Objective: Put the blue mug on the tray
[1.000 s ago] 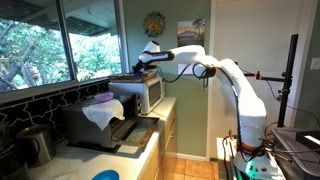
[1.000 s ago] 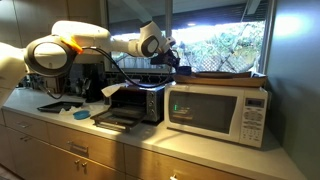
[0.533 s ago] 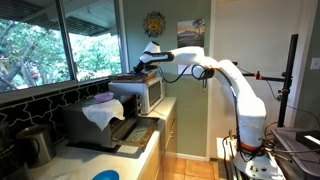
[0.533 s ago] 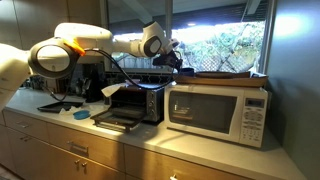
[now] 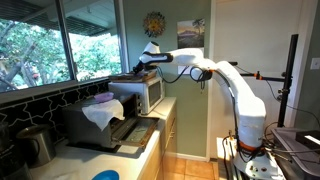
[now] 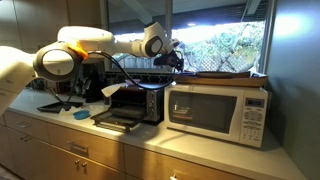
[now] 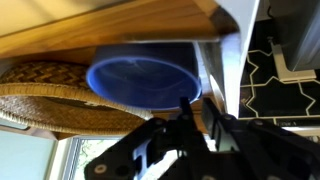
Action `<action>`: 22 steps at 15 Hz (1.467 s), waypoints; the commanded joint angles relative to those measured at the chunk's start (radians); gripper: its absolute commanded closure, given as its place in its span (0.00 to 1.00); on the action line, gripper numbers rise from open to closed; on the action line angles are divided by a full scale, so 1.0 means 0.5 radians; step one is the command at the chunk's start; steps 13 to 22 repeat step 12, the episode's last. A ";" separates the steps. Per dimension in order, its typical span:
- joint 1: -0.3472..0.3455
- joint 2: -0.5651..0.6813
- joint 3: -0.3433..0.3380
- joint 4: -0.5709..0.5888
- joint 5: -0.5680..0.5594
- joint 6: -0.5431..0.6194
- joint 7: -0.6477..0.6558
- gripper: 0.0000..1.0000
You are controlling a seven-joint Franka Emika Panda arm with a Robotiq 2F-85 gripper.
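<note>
We see the pincer (image 6: 176, 58) has edged slightly nearer the tray (image 6: 225, 74) atop the microwave (image 6: 215, 108), opening next to the blue mug (image 7: 145, 80) just beside the tray's edge; we judge placement is near

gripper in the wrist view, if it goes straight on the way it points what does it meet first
Probably the blue mug, which sits right ahead of the gripper, close to the wooden tray. Depth is unclear; the fingertips may already touch its rim.
</note>
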 commanded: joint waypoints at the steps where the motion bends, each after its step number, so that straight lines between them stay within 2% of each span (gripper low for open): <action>1: 0.004 0.007 -0.007 0.129 -0.016 -0.070 0.004 0.49; 4: 0.026 -0.127 0.034 0.119 0.006 -0.084 -0.056 0.27; 7: 0.036 -0.346 0.195 0.019 0.094 -0.203 -0.325 0.03; 8: 0.054 -0.416 0.233 -0.023 0.100 -0.253 -0.384 0.00; 10: 0.072 -0.513 0.331 -0.069 0.144 -0.339 -0.516 0.00; 11: 0.067 -0.360 0.263 0.113 0.071 -0.271 -0.369 0.00; 12: 0.080 -0.411 0.300 0.087 0.083 -0.312 -0.411 0.00; 22: 0.080 -0.411 0.300 0.087 0.083 -0.312 -0.411 0.00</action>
